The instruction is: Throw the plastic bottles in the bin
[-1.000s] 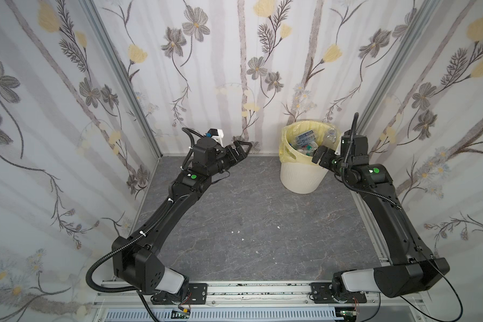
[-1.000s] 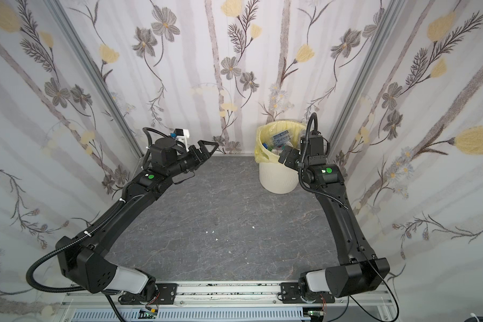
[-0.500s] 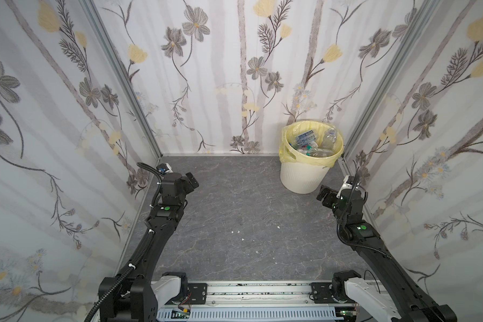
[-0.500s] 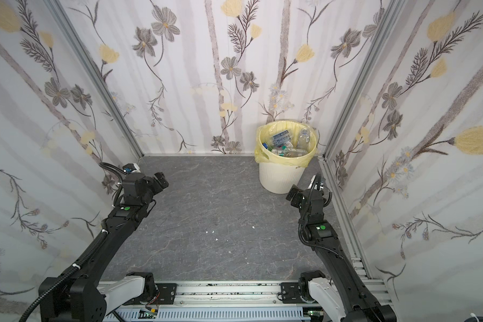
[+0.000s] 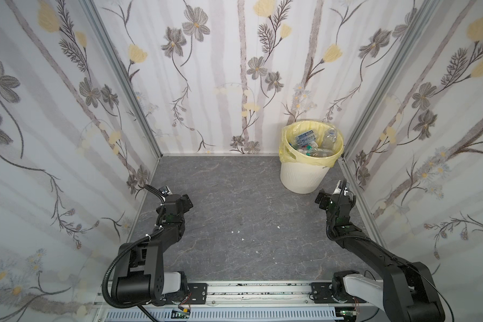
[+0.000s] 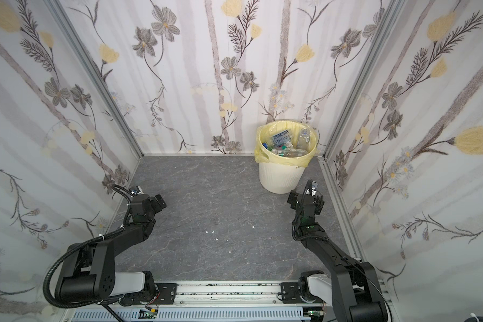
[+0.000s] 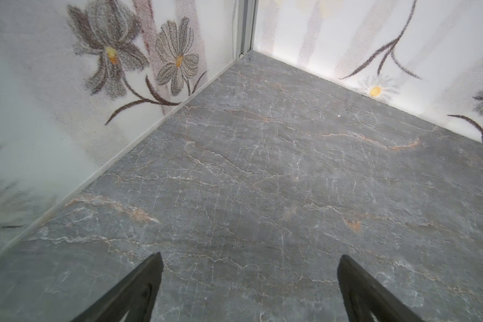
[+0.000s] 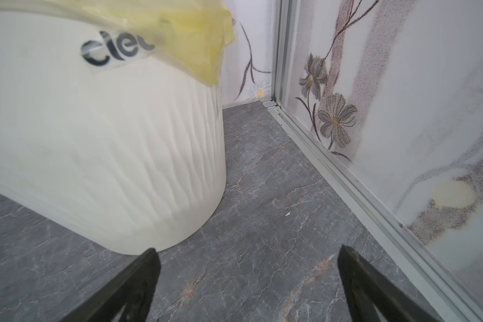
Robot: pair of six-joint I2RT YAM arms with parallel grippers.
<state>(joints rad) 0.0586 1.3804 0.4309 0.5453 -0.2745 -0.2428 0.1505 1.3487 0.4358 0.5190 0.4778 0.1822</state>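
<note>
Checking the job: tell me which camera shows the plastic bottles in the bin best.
The top views: both look down into the bin, showing the plastic bottles piled inside its yellow bag. The right wrist view shows just the bin's ribbed outer wall and bag edge, no bottles. The left wrist view shows only floor and wallpaper.

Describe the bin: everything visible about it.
The bin is a round, cream-white plastic wastebasket. It is smooth near the top, with dark lettering partly under the bag, wavy-ribbed below, and it tapers downward. It stands upright on the grey marbled floor in the far right corner. The pale yellow bag lines it and folds out over the rim. Plastic bottles lie piled inside.
</note>
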